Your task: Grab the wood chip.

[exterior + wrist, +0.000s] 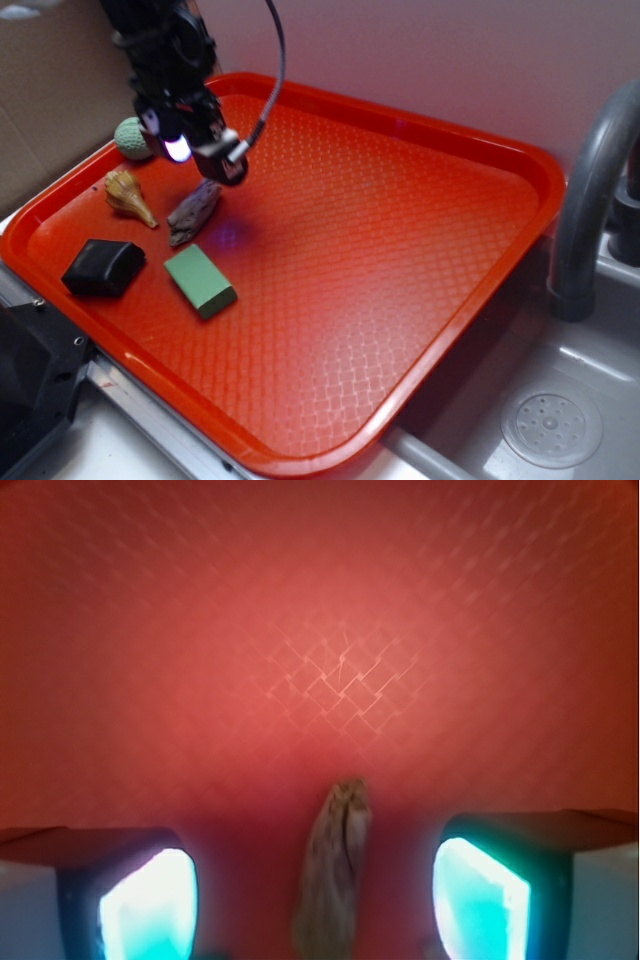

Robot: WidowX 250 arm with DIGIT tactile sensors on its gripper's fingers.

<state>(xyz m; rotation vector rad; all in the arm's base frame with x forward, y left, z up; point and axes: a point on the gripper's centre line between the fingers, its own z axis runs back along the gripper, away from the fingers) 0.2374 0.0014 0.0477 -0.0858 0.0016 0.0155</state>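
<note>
Pincer [315, 905] spread wide, flanking one wood chip [333, 865].

1. The exterior view looks down at an angle from above one corner of the orange tray [420, 260], far enough back to take in the whole tray, the arm and a sink [560, 420] beside it.
2. The wrist view points straight down from the gripper [315, 895], close to the tray [330, 630], its two fingers [150, 905] framing the bottom edge.
3. Both views share the wood chip [194, 212] [335, 865] and the tray surface around it.
</note>
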